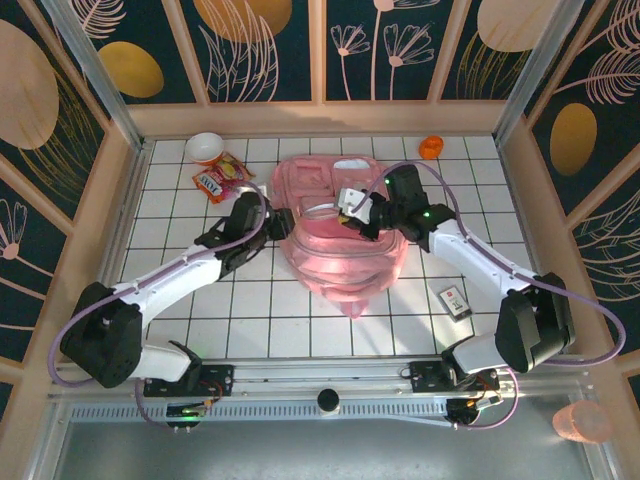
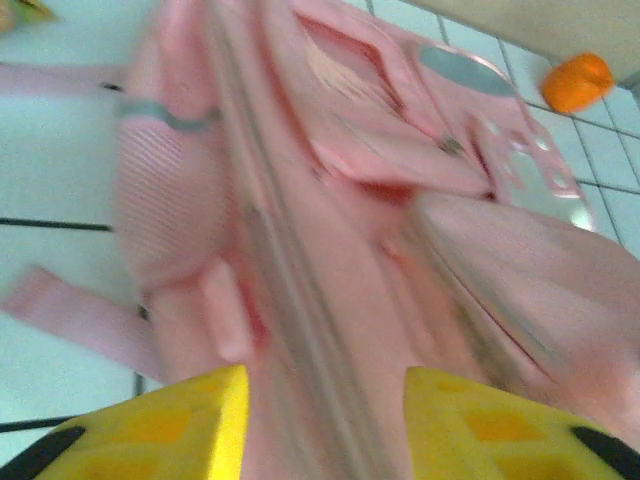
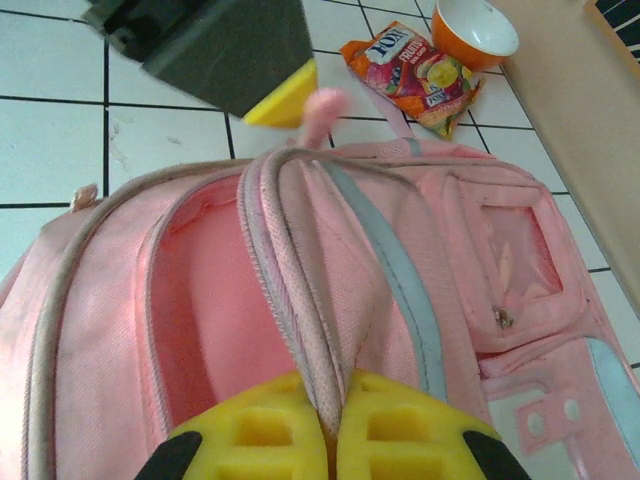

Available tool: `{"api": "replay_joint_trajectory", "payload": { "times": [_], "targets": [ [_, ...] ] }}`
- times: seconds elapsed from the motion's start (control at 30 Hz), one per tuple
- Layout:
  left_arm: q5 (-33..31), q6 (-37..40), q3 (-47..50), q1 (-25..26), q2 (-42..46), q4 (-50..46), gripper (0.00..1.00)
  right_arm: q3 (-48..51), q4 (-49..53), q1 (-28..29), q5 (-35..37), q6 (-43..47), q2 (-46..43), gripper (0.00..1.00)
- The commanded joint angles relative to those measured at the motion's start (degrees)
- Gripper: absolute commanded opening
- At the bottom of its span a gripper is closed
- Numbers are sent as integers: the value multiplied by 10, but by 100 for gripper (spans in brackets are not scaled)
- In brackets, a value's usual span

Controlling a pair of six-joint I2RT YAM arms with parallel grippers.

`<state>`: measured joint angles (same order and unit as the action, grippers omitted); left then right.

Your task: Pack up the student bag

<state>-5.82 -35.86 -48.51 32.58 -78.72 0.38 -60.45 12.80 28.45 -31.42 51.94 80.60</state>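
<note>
Top cam: the student bag (image 1: 335,245), a big soft pink fabric backpack w/ white trim, lies mid-frame on the white tiled counter (image 1: 250,310), front pockets up. The left arm runs diagonally from its base at bottom left, low and nearly straight. That puts the left tool (image 1: 277,222) right at the bag's left edge. The right arm comes from bottom right w/ the elbow bent and the forearm angled up-left, so the right tool (image 1: 350,218) sits over the bag's middle. Stuff prob waiting to go in:
- a round orange-and-white bowl (image 1: 204,147) and a red-yellow foil snack packet (image 1: 222,178), upper left
- a small orange plastic thing (image 1: 431,147), upper right
- a small flat white-and-dark card (image 1: 455,301), right of the bag

Left wrist cam: blurry tbh. The left tool's yellow pads (image 2: 170,420) stand apart w/ bag fabric beyond the gap. Nothing's pinched afaict, so I'd call that tool open. The bag's zip line runs up the middle of the frame.

Right wrist cam: the right tool's yellow pads (image 3: 400,430) are clamped tight on the bag's pink zip rim (image 3: 300,300), which is pulled up into a ridge. Imo that's the point, to hold the main compartment's mouth open so things can drop into the pink inside at frame left. The left tool's yellow tip shows at the top, just beside the bag's small pink loop (image 3: 322,105). Can't tell if they touch.
</note>
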Motion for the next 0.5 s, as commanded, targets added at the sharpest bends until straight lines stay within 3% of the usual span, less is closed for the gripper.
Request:
{"api": "replay_joint_trajectory", "payload": {
  "times": [0.0,0.17,0.3,0.47],
  "targets": [
    [18,115,18,-7,45,42,53,-39,-1,-3,-67,-13,-9,0],
    [182,314,35,-7,91,94,62,-43,-3,-3,-95,-30,1,0],
    [295,464,-9,-7,63,53,68,-43,-5,-3,-104,-41,3,0],
    [303,538,-69,-2,-9,19,72,-43,-14,-3,-117,-53,2,0]
  ]
}}
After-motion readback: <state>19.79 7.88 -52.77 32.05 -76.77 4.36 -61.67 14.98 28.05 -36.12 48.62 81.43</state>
